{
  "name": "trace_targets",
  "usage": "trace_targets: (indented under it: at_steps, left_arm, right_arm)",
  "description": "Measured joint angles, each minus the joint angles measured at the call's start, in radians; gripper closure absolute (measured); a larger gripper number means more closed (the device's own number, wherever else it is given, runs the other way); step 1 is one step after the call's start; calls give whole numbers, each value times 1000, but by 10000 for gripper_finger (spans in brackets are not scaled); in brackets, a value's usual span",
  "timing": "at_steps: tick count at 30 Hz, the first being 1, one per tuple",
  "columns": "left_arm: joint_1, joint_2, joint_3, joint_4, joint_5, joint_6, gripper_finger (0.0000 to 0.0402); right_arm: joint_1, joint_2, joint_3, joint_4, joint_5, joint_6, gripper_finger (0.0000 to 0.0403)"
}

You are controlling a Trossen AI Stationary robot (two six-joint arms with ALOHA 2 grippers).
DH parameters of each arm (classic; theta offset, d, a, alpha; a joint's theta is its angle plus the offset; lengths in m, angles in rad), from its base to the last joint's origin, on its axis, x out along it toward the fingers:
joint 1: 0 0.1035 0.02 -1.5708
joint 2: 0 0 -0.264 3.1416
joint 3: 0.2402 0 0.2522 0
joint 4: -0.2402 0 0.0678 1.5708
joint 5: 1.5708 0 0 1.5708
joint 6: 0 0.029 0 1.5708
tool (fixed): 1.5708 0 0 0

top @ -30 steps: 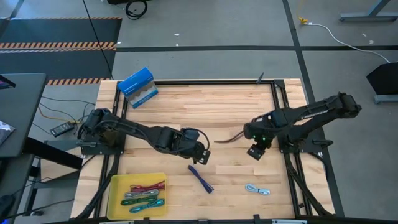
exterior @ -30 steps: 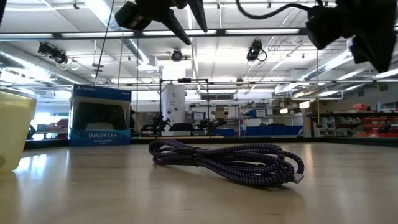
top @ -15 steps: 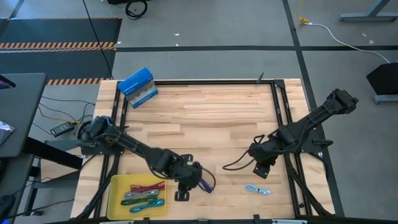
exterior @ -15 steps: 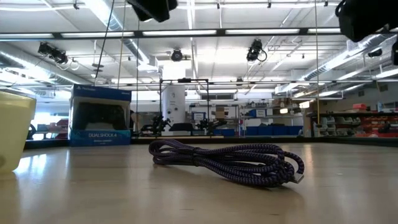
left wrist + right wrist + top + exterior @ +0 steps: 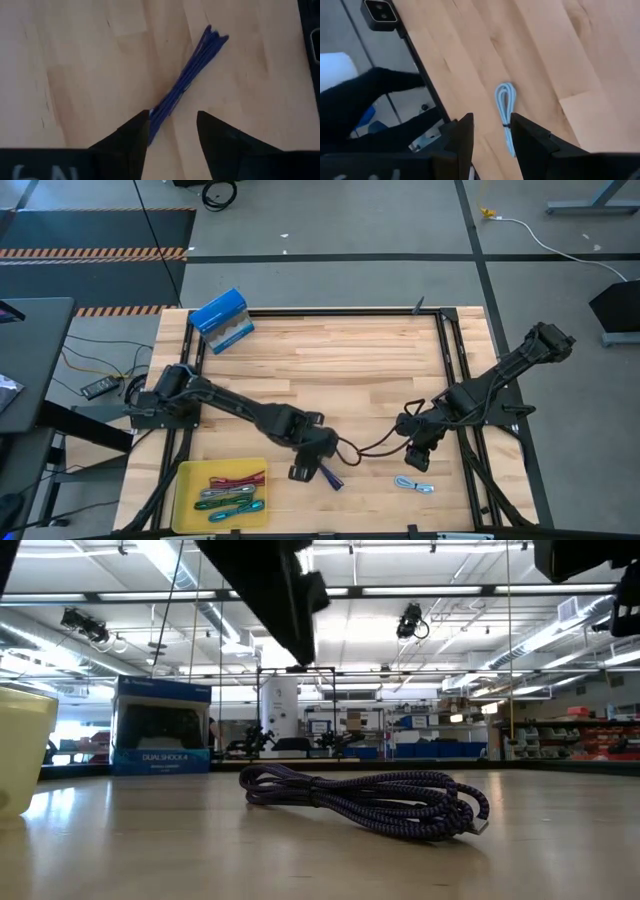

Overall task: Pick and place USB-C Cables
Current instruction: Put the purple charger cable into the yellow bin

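Since half a second ago the left gripper (image 5: 172, 131) has shifted right, now hanging spread over the purple cable (image 5: 187, 85) on the tabletop (image 5: 340, 360). Right gripper (image 5: 491, 131) hovers, parted, above the pale blue cable (image 5: 506, 116). One finger overlaps the bundle, so closing might pinch only its edge.

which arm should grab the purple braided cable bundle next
Left. The left gripper hangs open right over the purple braided cable bundle, fingers straddling one end. The right gripper is open over the pale blue cable instead, farther off.
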Motion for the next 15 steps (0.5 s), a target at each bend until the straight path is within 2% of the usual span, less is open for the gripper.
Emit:
trace_targets:
  at_steps: [5, 8, 12, 15]
  left_arm:
    - [48, 32, 0, 17, 27, 140, 189]
    - [71, 62, 0, -3, 69, 214, 173]
    - [80, 116, 0, -15, 139, 288, 166]
    - [73, 147, 0, -9, 155, 303, 169]
  right_arm:
    - [0, 0, 0, 5, -22, 7, 268]
    - [0, 0, 0, 9, -23, 66, 268]
    - [8, 0, 1, 44, -13, 86, 268]
    - [11, 0, 1, 47, -9, 87, 268]
